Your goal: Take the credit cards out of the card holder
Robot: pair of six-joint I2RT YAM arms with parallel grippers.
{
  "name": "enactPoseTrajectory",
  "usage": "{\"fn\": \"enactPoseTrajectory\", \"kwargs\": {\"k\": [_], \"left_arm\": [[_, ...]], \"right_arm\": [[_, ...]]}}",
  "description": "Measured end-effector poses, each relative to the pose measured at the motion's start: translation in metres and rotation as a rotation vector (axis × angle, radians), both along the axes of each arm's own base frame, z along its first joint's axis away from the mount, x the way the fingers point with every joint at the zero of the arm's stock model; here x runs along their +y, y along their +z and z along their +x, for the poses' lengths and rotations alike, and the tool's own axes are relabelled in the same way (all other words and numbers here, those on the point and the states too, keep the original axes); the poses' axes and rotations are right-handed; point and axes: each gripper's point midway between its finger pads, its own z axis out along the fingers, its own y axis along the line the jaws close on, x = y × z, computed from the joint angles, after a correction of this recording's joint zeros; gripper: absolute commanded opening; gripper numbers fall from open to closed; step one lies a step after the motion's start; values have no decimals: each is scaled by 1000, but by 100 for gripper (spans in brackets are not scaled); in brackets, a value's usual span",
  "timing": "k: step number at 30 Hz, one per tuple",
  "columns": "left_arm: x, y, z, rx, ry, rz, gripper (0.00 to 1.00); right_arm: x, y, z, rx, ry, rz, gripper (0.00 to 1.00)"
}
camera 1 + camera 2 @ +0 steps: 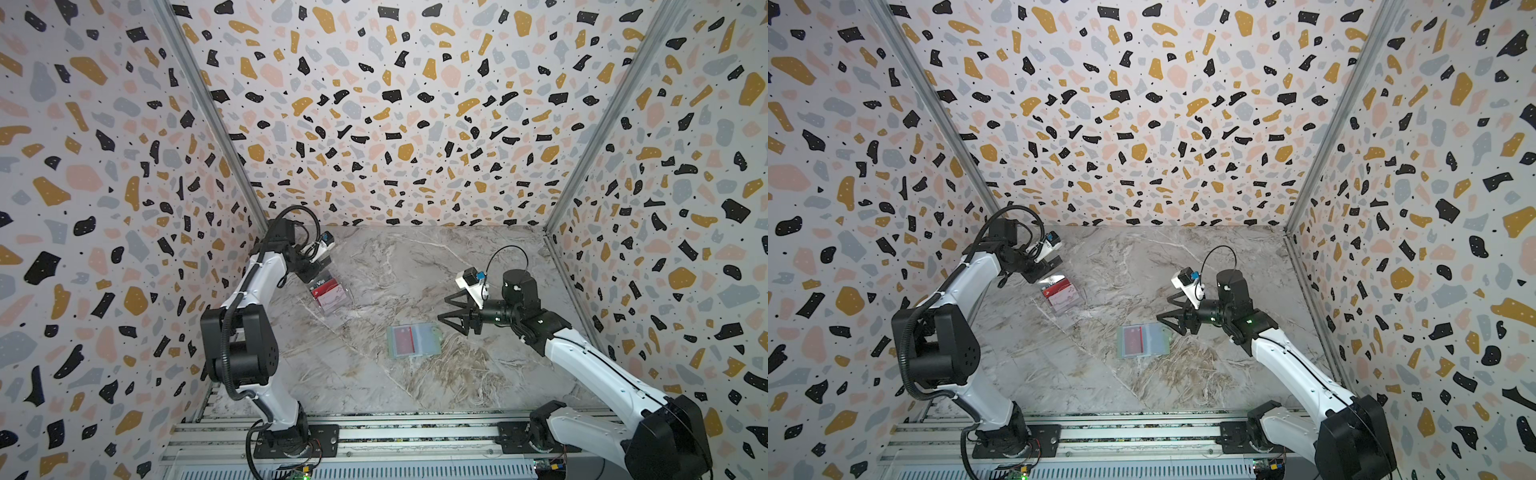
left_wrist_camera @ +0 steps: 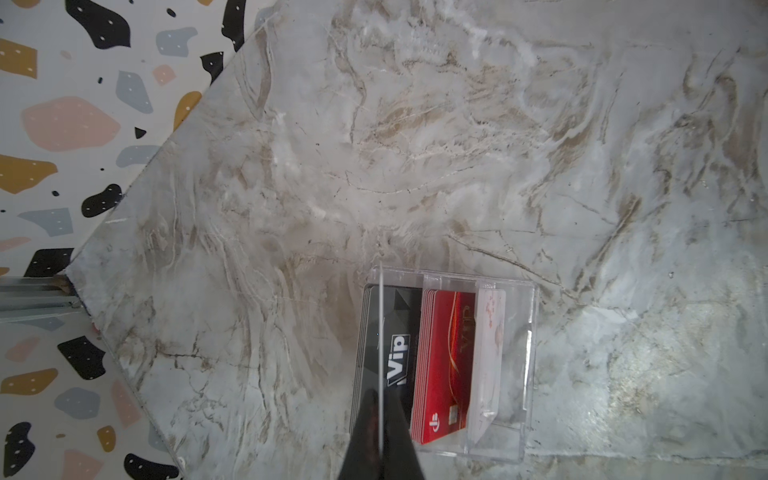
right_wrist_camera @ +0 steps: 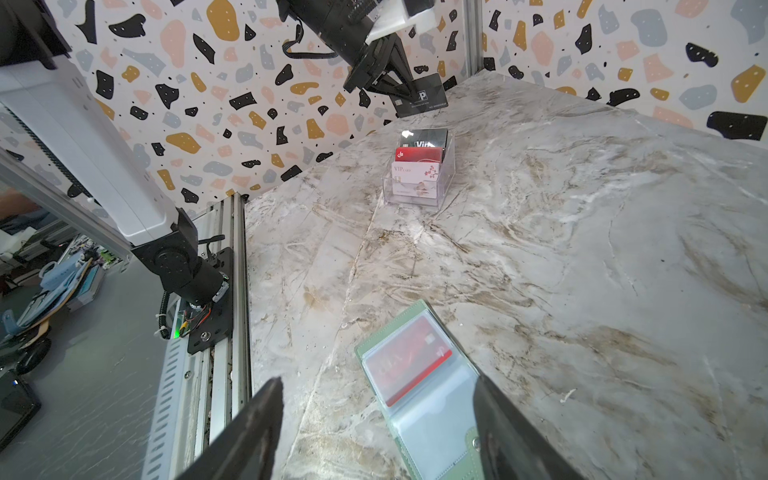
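Note:
The mint-green card holder (image 1: 413, 340) (image 1: 1144, 340) (image 3: 432, 415) lies open and flat mid-table. A red credit card (image 3: 409, 357) shows through one of its clear sleeves; the sleeve beside it looks empty. My left gripper (image 1: 322, 266) (image 1: 1054, 264) (image 3: 409, 89) (image 2: 380, 399) is shut on a dark grey credit card (image 3: 422, 96), hanging just above the clear plastic box. The left wrist view shows that card as a thin edge (image 2: 380, 316). My right gripper (image 1: 442, 309) (image 1: 1163, 309) (image 3: 376, 382) hovers open just right of the holder, holding nothing.
The clear plastic box (image 1: 332, 297) (image 1: 1065, 297) (image 2: 511, 365) (image 3: 446, 174) stands at the back left near the wall. It holds dark, red and white flowered cards. Patterned walls close three sides, and an aluminium rail (image 1: 374, 432) runs along the front.

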Motion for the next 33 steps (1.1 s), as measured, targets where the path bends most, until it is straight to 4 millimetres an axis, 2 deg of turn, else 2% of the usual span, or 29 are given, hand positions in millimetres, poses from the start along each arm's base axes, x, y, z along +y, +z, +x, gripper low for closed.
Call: {"fn": "enactPoseTrajectory", "kwargs": {"k": [6,17,26,33], "left_arm": [[5,-16,3,30,-10,11,0],[5,-27,1,54,-46,23,0],[5,-29,0,57,-51,29,0],[5,-39,-8,87,-58,30,0]], "right_arm": [[-1,0,1,1,-1,1,73],[-1,-1,1,17,-1,5,73],[-1,0,1,15,0,9,73],[-1,1,2,14,1,13,73]]}}
